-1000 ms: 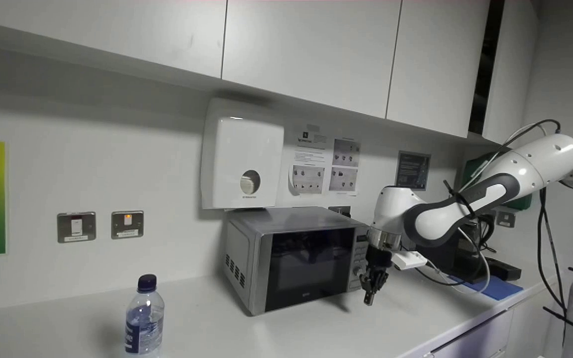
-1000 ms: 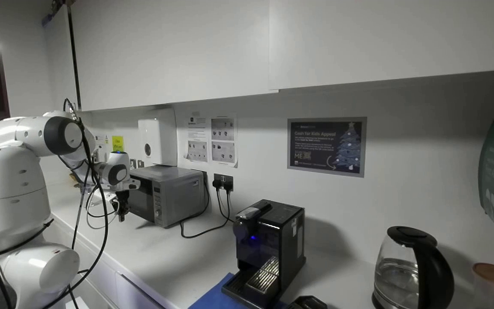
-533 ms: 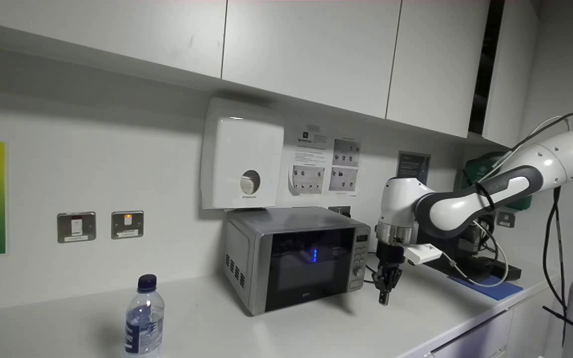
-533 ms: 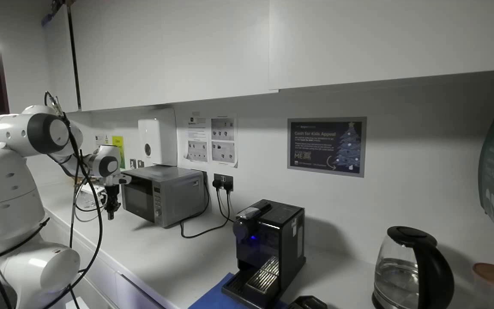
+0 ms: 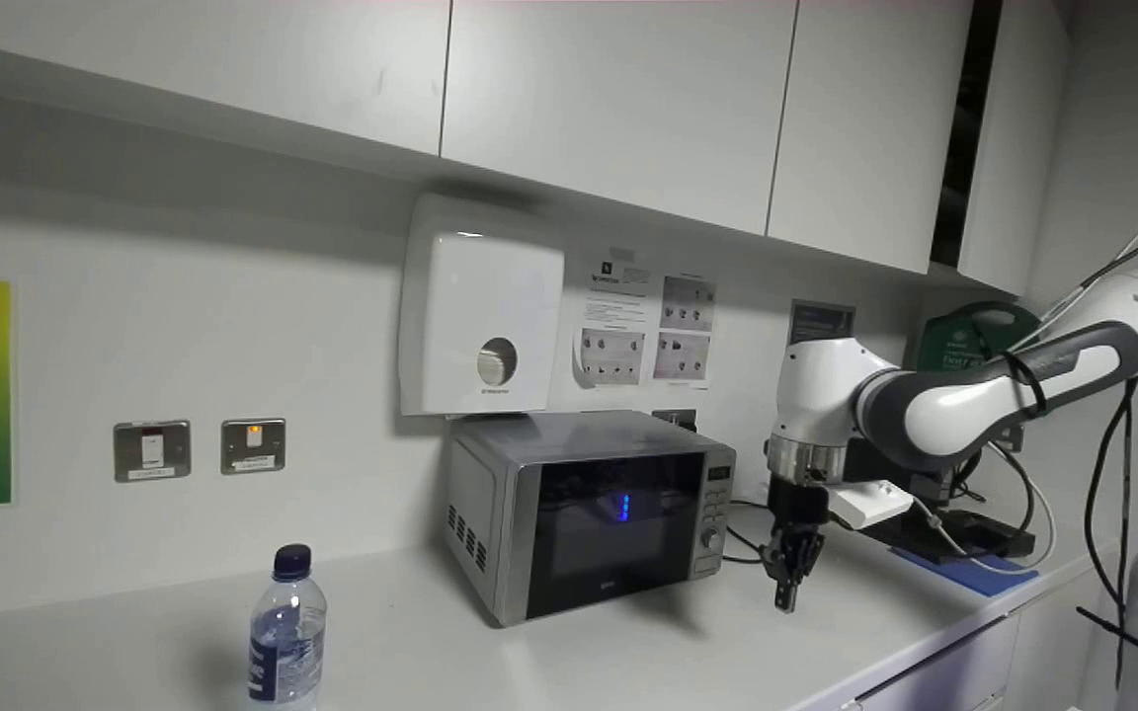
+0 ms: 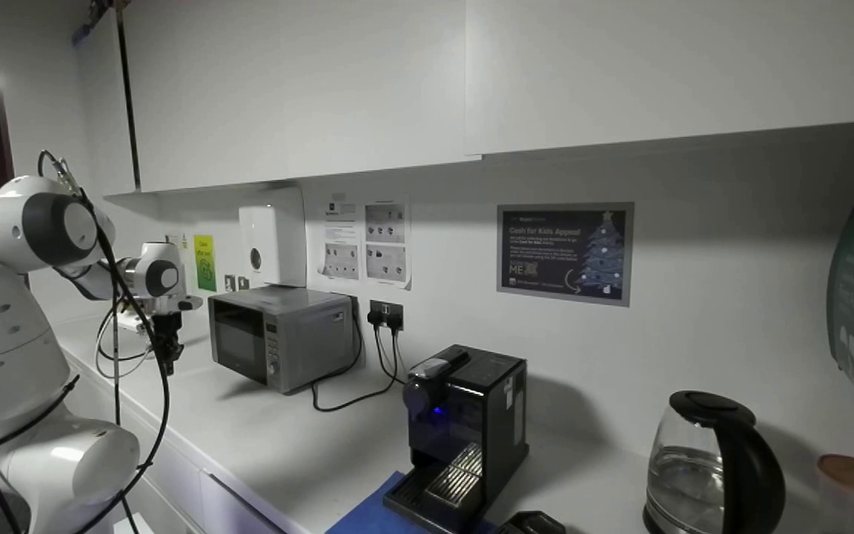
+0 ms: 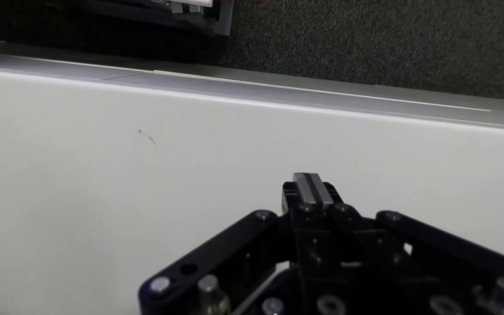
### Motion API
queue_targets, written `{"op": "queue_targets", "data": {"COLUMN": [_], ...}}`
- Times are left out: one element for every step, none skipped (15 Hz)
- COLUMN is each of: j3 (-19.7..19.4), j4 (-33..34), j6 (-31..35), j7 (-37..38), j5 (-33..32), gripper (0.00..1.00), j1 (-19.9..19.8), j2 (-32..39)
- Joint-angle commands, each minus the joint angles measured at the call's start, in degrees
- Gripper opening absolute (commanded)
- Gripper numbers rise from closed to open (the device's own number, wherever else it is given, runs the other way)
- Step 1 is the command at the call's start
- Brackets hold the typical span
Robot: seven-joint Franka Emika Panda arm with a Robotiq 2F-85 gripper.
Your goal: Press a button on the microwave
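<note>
Microwave [image 5: 589, 533] sits on the bench [image 5: 431, 652] with a blue glow [image 5: 624, 508] on its dark door [image 5: 579, 568], and you've got the tool [image 5: 786, 598] hanging over the bench out in front, clear of the control strip [image 5: 714, 512] (fingers [image 7: 303, 188] pinched right together, going by your wrist view).

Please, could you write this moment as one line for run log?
gripper: shut, over counter, apart from microwave | microwave door: shut, blue glow | pressing now: no

The white bench [image 5: 411, 632] carries a microwave [image 5: 589, 518] at its far side, an upright water bottle [image 5: 287, 632] near left and, to the right, a blue mat [image 6: 368, 510] and glass kettle [image 6: 686, 475].
</note>
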Motion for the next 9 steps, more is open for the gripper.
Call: {"op": "queue_targets", "data": {"j3": [1.4,1.75,2.03,2.23,2.33,2.33,2.28,2.18,2.06], "j4": [0.61,0.61,0.6,0.61,0.4,0.24,0.21,0.13,0.03], "j6": [-3.05,-3.17,-3.25,-3.32,-3.1,-2.53,-2.4,-2.07,-1.88], "j7": [3.6,4.15,4.6,4.84,5.02,5.24,5.43,5.55,5.48], "j5": [-0.44,-0.42,-0.38,-0.31,-0.28,-0.15,-0.11,0.02,0.24], "gripper": [0.0,0.0,0.0,0.0,0.0,0.26,0.27,0.32,0.39], "j1": [0.41,0.43,0.43,0.4,0.25,0.11,0.03,0.0,0.01], "j2": [-2.91,-3.22,-3.53,-3.78,-4.02,-4.12,-4.19,-4.26,-4.3]}}
